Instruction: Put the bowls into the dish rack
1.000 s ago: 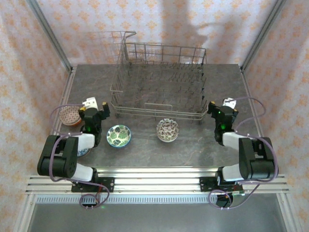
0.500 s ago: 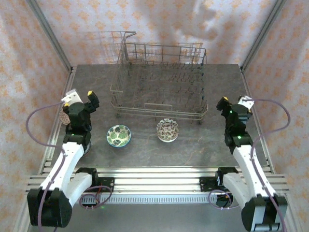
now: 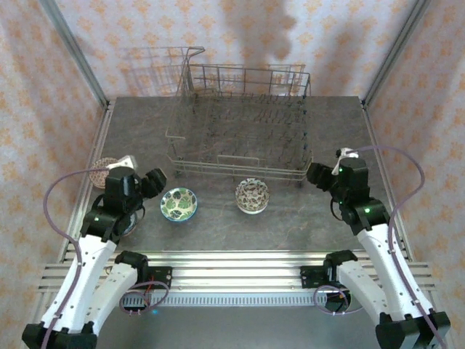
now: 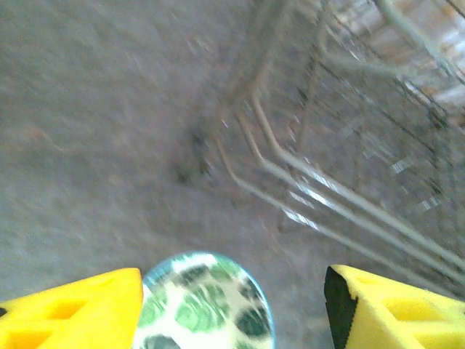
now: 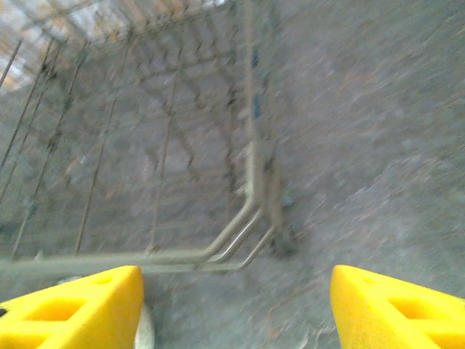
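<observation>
- Pinkish bowl: set mouth up at the far left edge of the counter, partly hidden by the arm.
- Left end effector: jaws held apart, nothing gripped.
- Green floral bowl: set mouth up, just beside the left end effector.
- Dish rack: grey wire, long axis laid left to right, tines upright, placed at the far middle.
- Brown speckled bowl: set mouth up, near the dish rack's front.
- Right end effector: jaws held apart, empty, near the dish rack's right front corner.

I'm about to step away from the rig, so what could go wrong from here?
The open left gripper hangs beside the green bowl and might shove it rather than grasp it. The right gripper sits near a corner of the dish rack and could snag its wire.
</observation>
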`<state>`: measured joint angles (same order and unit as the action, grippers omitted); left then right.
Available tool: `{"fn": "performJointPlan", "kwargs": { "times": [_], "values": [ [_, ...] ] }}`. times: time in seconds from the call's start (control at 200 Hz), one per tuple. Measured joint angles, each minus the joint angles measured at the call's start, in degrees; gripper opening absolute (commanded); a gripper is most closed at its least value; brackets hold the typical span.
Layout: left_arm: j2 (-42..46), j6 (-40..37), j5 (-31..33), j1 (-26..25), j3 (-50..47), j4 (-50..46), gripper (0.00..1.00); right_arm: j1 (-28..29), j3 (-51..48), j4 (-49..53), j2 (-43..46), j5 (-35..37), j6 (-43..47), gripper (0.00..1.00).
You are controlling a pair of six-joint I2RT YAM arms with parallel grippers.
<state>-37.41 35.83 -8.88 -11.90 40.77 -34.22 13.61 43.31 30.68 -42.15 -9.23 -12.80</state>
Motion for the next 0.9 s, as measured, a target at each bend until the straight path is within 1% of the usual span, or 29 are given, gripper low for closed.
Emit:
{"fn": "performJointPlan", "kwargs": {
  "times": [0.135,0.23,0.355,0.455,0.536,0.621,0.901],
  "values": [
    [-0.22,4.33,-1.03,-7.65,-0.11,-0.68,0.67,8.13,-0.79,0.81,0.22,0.52,-2.29,0.60],
    [-2.56,6.40,-1.14,-13.29,-0.13,0.28,0.67,12.76,-3.06,0.42,0.39,1.81,-4.24,0.58],
    [-8.87,7.45,-0.85,-20.76,0.02,3.21,0.67,18.36,-5.66,0.17,-0.92,4.26,-6.10,0.56],
    [-15.67,7.13,-0.76,-25.00,1.31,4.76,0.67,21.49,-6.34,-0.74,-3.37,5.73,-6.67,0.55],
    [-20.15,6.12,-0.81,-27.12,3.28,5.79,0.67,23.12,-6.47,-2.45,-5.75,6.38,-6.69,0.54],
    [-23.82,5.14,-1.20,-28.24,5.25,7.19,0.67,24.41,-6.47,-4.63,-9.03,6.49,-6.16,0.53],
    [-30.77,2.64,-2.93,-28.63,8.22,10.10,0.67,27.19,-6.47,-10.27,-19.45,5.77,-2.36,0.49]
  ]
}}
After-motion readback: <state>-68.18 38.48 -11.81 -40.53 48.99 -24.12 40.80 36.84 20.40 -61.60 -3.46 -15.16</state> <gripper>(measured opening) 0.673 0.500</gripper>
